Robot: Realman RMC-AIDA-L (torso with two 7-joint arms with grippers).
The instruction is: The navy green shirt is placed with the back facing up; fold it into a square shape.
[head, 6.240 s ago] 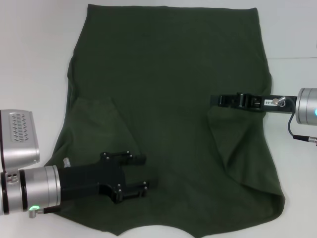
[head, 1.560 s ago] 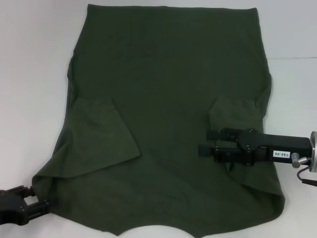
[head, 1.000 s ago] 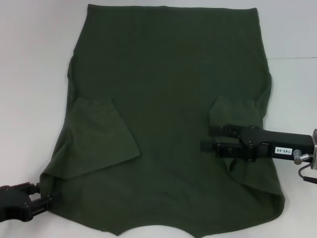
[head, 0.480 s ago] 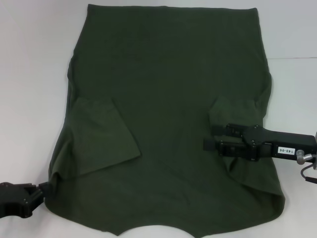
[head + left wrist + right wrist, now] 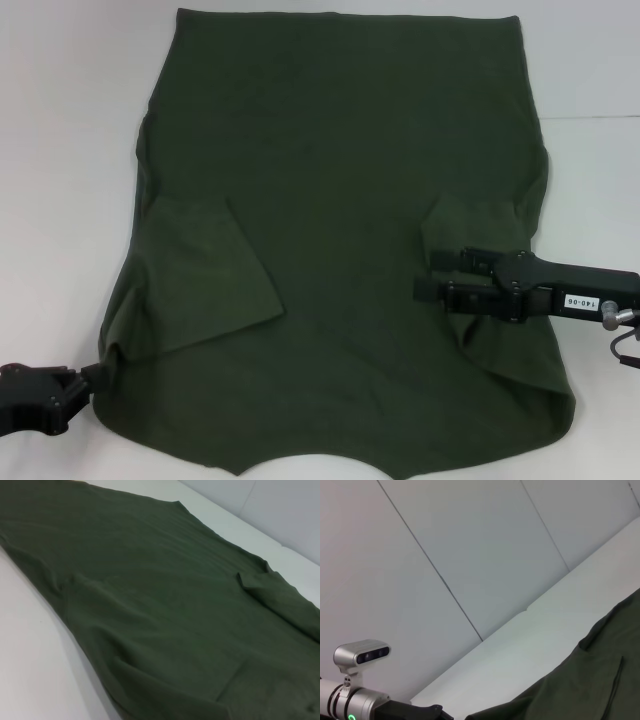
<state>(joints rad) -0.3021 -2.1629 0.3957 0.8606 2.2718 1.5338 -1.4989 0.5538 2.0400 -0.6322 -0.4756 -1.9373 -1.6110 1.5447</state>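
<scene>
L gripper (image 5: 90,378) is pinching the shirt (image 5: 340,190) at its near-left corner while R gripper (image 5: 432,276), fingers spread w/ a gap, is hovering over the folded-in right sleeve; both should grab matching corners, lifting evenly.

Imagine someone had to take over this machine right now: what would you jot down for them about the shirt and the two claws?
Left gripper: low at the near-left edge of the shirt, by its corner.
Right gripper: open, fingers hovering over the right sleeve.
Shirt: spread flat on the white table, collar end nearest the robot, hem far away.
Done: left sleeve and right sleeve folded in onto the body.
Left: the bigger folds that make the square; none has started.
</scene>
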